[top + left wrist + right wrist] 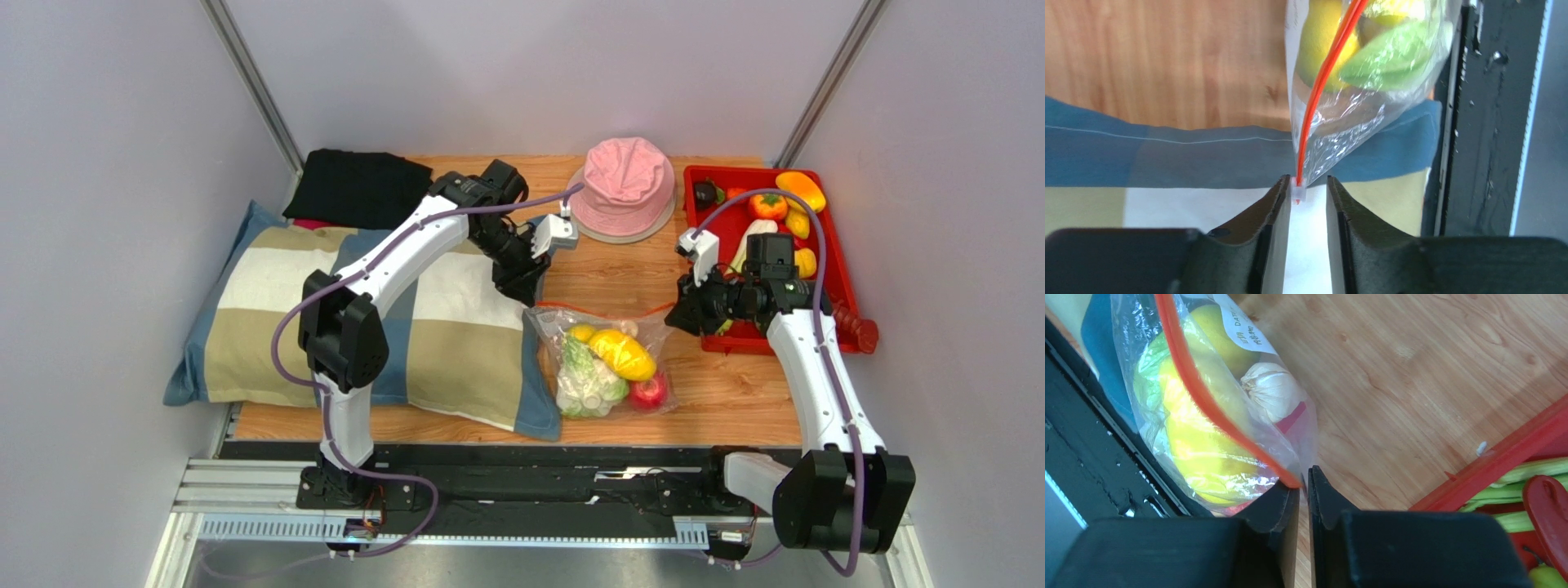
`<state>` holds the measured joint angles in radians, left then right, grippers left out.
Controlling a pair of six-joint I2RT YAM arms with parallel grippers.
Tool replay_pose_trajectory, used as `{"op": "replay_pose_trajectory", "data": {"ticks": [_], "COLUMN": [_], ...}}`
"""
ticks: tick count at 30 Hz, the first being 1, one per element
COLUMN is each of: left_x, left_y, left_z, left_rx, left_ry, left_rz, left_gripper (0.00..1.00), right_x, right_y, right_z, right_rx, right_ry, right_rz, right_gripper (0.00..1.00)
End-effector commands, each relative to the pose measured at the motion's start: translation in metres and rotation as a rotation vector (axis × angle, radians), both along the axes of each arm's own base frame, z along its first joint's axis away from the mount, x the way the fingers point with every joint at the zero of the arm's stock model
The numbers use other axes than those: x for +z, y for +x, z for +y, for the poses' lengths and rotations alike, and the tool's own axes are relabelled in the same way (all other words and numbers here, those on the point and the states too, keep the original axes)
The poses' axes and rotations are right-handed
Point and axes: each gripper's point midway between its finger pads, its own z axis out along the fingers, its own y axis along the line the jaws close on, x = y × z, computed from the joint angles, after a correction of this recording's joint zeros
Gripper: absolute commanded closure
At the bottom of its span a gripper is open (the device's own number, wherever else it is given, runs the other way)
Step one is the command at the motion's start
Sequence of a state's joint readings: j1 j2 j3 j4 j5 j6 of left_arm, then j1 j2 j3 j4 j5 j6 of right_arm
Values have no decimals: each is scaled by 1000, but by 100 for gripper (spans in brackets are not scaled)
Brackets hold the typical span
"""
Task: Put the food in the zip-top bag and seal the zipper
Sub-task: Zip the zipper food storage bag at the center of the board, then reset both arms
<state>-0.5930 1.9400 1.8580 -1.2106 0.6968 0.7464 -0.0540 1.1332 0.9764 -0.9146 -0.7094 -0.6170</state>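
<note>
The clear zip-top bag [567, 328] lies on the wooden table beside the pillow, with yellow [623, 353], red [650, 390] and white-green food [586, 382] inside. Its orange-red zipper [1315, 104] runs to a small clear slider between my left gripper's [1308, 182] fingertips; the slider touches the left finger, with a gap on the other side. My left gripper [525, 284] is at the bag's far-left corner. My right gripper [1304, 474] is nearly closed on the bag's other corner, where the zipper [1204, 395] ends. A white garlic [1273, 389] shows through the plastic. My right gripper [685, 314] is at the bag's far-right corner.
A red tray [705, 184] with more toy food stands at the right, close to my right arm. A pink hat [626, 184] lies at the back. A striped pillow [368, 319] and black cloth [356, 184] fill the left. A black rail runs along the near edge.
</note>
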Motion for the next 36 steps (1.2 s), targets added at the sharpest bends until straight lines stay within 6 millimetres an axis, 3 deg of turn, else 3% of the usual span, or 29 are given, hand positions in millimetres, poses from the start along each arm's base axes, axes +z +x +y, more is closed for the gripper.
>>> {"op": "replay_pose_trajectory", "data": {"ticks": [1,2,3,5,6,8,9,13,14,16,17,20,23,26,27,29,30,31,36], "left_x": [50,53,62,72,80,100,111,154,174,180,195,191,192,177,182,164,167,154,138], "left_y": [25,28,28,34,35,43,45,64,73,85,98,116,121,122,119,115,110,109,108], "left_z": [-15,-16,-15,-15,-14,-10,-9,4,11,22,34,60,89,117,132,148,156,169,210], "left_rx": [132,141,163,189,219,268,310,460,501,593,654,790,863,961,998,1042,1062,1097,1233], "left_ry": [-127,-143,-156,-171,-181,-215,-235,-315,-350,-351,-371,-332,-294,-228,-234,-196,-196,-165,-112], "left_rz": [-91,-109,-125,-165,-160,-171,-153,-110,-131,-72,-93,-134,-178,-174,-192,-164,-174,-150,-126], "left_gripper": [59,57,45,42,34,28,1,1,1,1,1,1,1,1,1,1,1,1,1], "right_x": [34,38,41,48,52,65,71,103,118,135,141,158,158,144,141,130,128,124,110], "right_y": [35,41,44,51,54,60,62,72,79,87,91,108,125,142,144,151,153,154,162], "right_z": [-10,-11,-12,-15,-16,-18,-20,-18,-19,-19,-21,-27,-45,-62,-66,-72,-72,-72,-72], "right_rx": [-100,-117,-135,-151,-163,-183,-197,-262,-277,-318,-333,-402,-488,-563,-581,-612,-618,-620,-623], "right_ry": [-10,-9,-6,-14,-12,-7,4,77,91,127,136,165,200,230,239,268,278,282,297], "right_rz": [-130,-158,-166,-198,-206,-232,-237,-265,-301,-319,-323,-316,-270,-197,-179,-123,-110,-95,-52], "right_gripper": [77,64,55,33,29,24,24,21,19,18,16,15,14,14,14,14,14,14,14]}}
